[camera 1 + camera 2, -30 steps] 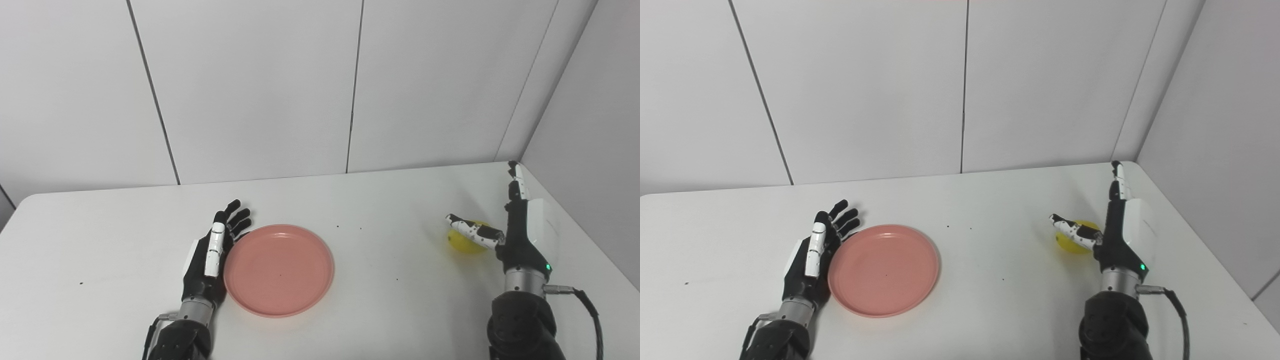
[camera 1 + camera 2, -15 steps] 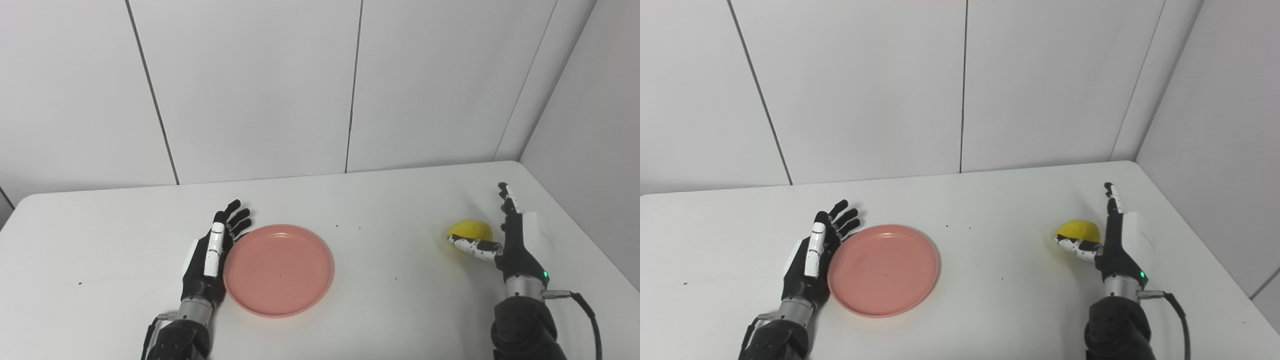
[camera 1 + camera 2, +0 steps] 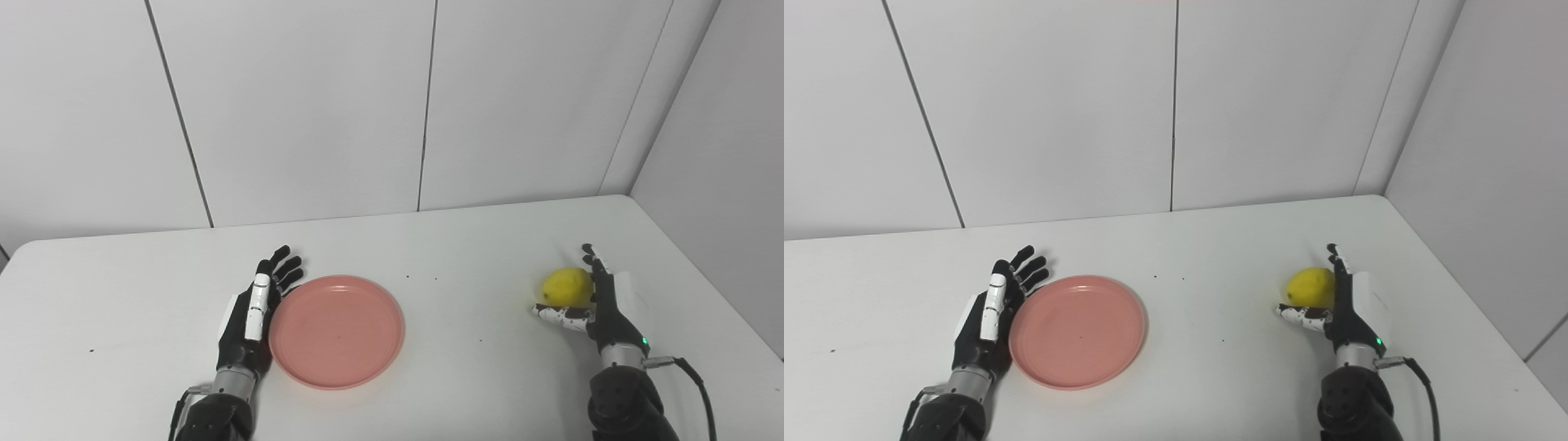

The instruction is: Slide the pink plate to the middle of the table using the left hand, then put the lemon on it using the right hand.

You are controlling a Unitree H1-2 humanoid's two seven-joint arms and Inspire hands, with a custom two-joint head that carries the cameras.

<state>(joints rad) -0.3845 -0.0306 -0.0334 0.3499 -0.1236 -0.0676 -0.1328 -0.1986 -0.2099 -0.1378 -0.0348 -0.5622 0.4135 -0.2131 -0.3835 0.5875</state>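
Right hand (image 3: 1350, 309) open beside lemon (image 3: 1309, 286); views match.

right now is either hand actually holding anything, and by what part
Nothing is held. The right hand is open beside the lemon; the left hand is open against the pink plate rim.

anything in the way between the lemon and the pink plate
Nothing visible does. The lemon lies on the table against the open right hand, and the stretch of table between it and the pink plate is bare but for a few tiny dark specks. The open left hand sits on the plate's far side.
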